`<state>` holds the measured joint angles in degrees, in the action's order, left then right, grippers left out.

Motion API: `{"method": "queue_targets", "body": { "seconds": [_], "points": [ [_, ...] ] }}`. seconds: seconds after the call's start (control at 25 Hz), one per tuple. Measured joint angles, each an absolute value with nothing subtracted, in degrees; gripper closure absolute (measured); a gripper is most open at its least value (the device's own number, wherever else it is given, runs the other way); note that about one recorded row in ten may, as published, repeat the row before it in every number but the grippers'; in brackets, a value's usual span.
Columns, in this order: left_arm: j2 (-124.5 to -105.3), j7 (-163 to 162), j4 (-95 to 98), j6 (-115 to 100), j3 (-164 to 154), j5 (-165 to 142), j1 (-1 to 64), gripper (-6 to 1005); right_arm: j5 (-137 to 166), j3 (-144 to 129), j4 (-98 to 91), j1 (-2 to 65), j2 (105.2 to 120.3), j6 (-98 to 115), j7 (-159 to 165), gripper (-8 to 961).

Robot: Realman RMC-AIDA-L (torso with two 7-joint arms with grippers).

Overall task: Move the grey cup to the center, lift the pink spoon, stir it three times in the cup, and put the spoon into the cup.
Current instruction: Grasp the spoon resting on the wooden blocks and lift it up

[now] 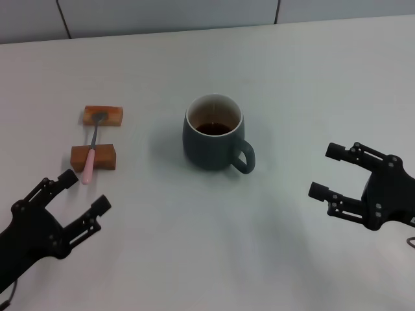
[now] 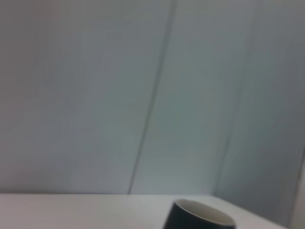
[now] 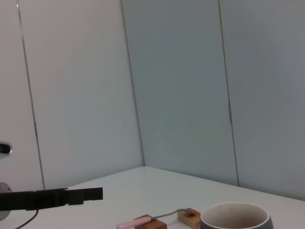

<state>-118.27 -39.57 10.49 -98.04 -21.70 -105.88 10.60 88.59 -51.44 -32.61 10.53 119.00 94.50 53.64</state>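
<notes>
Already the grey cup (image 1: 213,133) stands upright near the middle of the white table (image 1: 292,78), its loop handle turned toward the robot's right and the near edge, a little dark liquid at its bottom. Judged from that, the centring step looks done, and the spoon is next.

To the left of the cup, well apart from it, the pink spoon (image 1: 93,150) lies bridged across two wooden blocks (image 1: 102,115): its metal bowl rests on the block farther from the robot, its pink handle crosses the nearer block and juts past it toward the robot. That propping seems deliberate, since it keeps the slim handle off the table so fingers can close around it rather than scrape at a flat surface.

The left gripper (image 1: 83,191) hovers left of the cup and nearer the robot, just short of the spoon's handle end, jaws spread wide and holding nothing. It looks well lined up for the pickup, as the handle points roughly into the gap.

The right gripper (image 1: 331,172) hangs on the cup's right, well apart from it, likewise spread and empty, on the handle side, where it leaves the stirring path free.
</notes>
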Motion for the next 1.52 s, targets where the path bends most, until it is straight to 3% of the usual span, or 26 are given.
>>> {"method": "queue_targets", "body": {
  "seconds": [0.28, 1.52],
  "points": [
    [-118.44, -49.70, 0.71, -94.13, -12.55, -105.86, 11.20, 153, 88.72, -51.41, -32.51, 10.38, 119.08, 93.70, 53.33, 161],
    [-118.54, -78.98, -2.88, -83.36, -8.16, -106.30, 11.55, 148, 88.70, -51.50, -29.80, 10.54, 119.02, 93.07, 48.75, 168]
  ]
}}
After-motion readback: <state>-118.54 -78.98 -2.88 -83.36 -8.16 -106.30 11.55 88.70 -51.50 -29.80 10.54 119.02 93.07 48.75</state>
